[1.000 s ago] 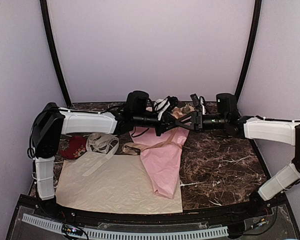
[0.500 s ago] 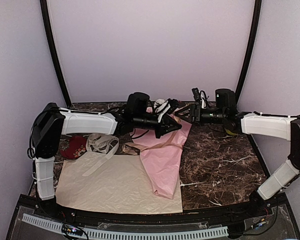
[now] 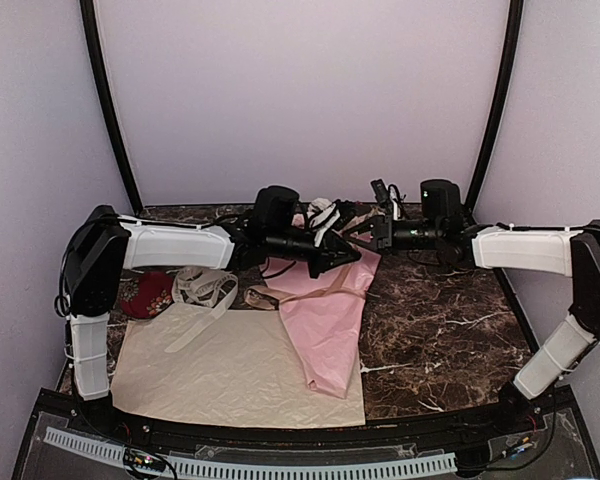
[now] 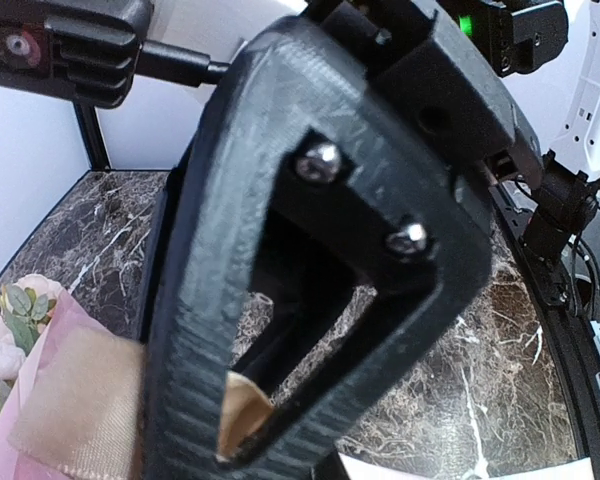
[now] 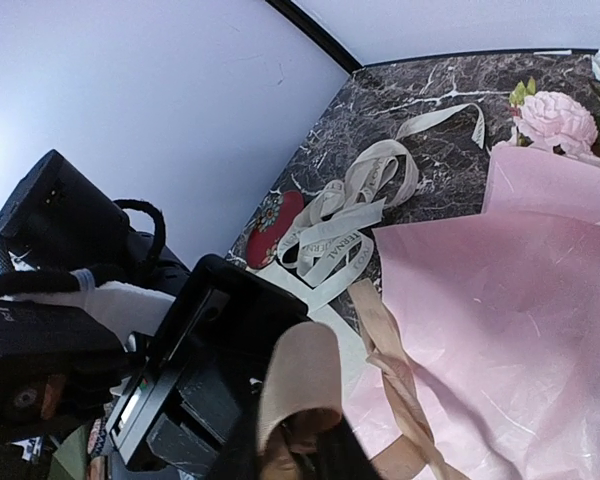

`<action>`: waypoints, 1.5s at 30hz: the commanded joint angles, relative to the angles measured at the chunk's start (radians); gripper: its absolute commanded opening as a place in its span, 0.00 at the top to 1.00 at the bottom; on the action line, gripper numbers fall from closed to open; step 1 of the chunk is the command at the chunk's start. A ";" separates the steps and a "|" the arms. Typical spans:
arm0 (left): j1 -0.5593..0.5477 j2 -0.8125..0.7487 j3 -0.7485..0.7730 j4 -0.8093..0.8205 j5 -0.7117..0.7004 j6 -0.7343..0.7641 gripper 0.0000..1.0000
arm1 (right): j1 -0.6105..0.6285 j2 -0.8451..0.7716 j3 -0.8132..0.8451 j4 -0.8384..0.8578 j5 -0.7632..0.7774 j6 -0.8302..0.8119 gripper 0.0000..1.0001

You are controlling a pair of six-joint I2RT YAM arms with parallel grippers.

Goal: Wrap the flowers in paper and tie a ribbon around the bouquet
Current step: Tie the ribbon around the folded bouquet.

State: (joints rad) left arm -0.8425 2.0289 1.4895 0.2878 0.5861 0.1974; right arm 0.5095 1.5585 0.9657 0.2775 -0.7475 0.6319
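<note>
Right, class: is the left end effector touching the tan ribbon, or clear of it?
Touching. The left wrist view shows the ribbon running in between the shut fingertips of the left end effector, with a tan corner pinched inside them.

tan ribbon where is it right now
Top view: the tan ribbon lies across the pink bouquet mid-table, one end pinched in the left gripper just behind it.

Cream sheet on marble table, pale ribbon tangle, red pouch
</note>
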 commanded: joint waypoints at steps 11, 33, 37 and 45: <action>0.041 -0.217 -0.040 -0.428 -0.079 0.178 0.31 | 0.000 -0.002 -0.001 -0.006 0.091 -0.006 1.00; 0.284 -0.053 -0.111 -0.744 -0.483 0.334 0.33 | -0.001 0.013 0.018 -0.051 0.075 -0.043 1.00; 0.284 -0.038 -0.118 -0.713 -0.463 0.319 0.34 | 0.000 0.004 0.009 -0.048 0.077 -0.043 1.00; 0.280 -0.064 -0.120 -0.655 -0.363 0.283 0.53 | 0.000 0.008 0.010 -0.045 0.071 -0.040 1.00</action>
State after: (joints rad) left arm -0.5591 1.9953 1.3594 -0.4038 0.1413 0.5018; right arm 0.5098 1.5730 0.9688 0.2104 -0.6655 0.6025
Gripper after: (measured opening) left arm 0.475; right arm 0.004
